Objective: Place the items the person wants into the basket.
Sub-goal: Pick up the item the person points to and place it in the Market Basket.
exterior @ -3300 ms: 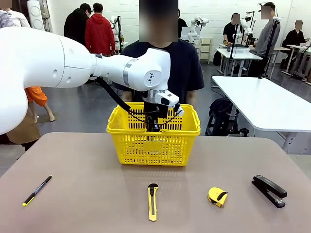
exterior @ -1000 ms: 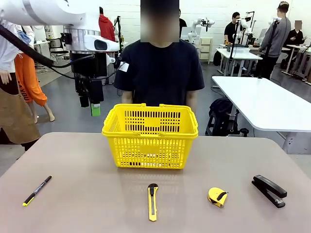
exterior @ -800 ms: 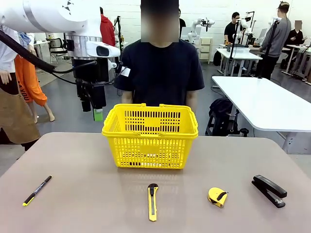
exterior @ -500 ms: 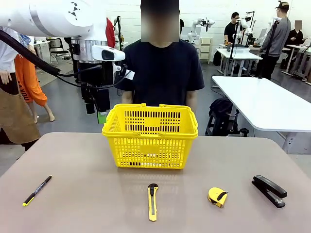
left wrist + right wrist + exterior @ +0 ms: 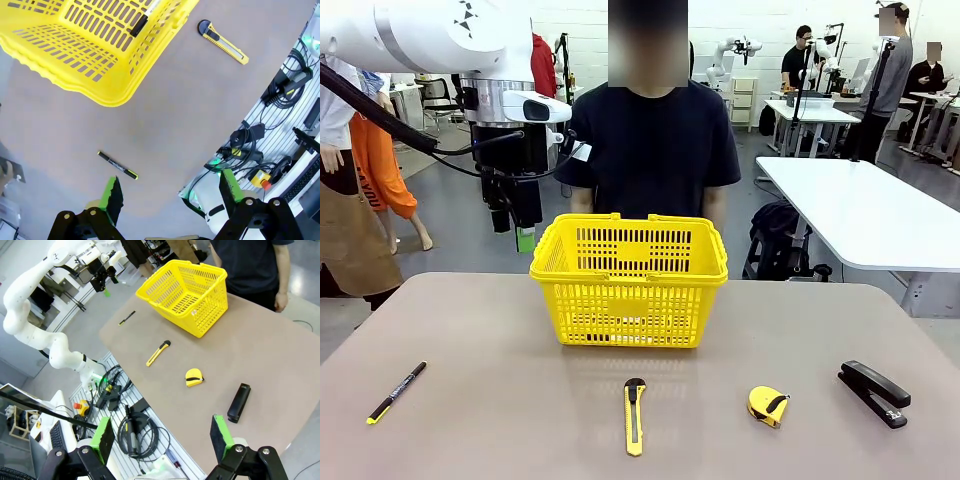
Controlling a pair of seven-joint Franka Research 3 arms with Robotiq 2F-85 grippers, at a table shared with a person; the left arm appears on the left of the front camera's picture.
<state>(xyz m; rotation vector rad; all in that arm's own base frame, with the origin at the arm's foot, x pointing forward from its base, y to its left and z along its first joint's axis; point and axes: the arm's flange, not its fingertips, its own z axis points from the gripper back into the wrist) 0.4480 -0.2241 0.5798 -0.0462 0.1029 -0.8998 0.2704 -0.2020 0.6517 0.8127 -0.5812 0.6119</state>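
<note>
Left gripper is hanging raised to the left of the yellow basket, jaws spread and empty. Right gripper is hovering open high above the table. The marker is lying inside the basket. The utility knife and the pen are lying on the table, and the pen's print is too small to read. The person is standing behind the basket.

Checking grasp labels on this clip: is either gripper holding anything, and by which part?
Nothing is held. The left gripper is open and empty, high beside the basket; the right gripper is open and empty above the table.
</note>
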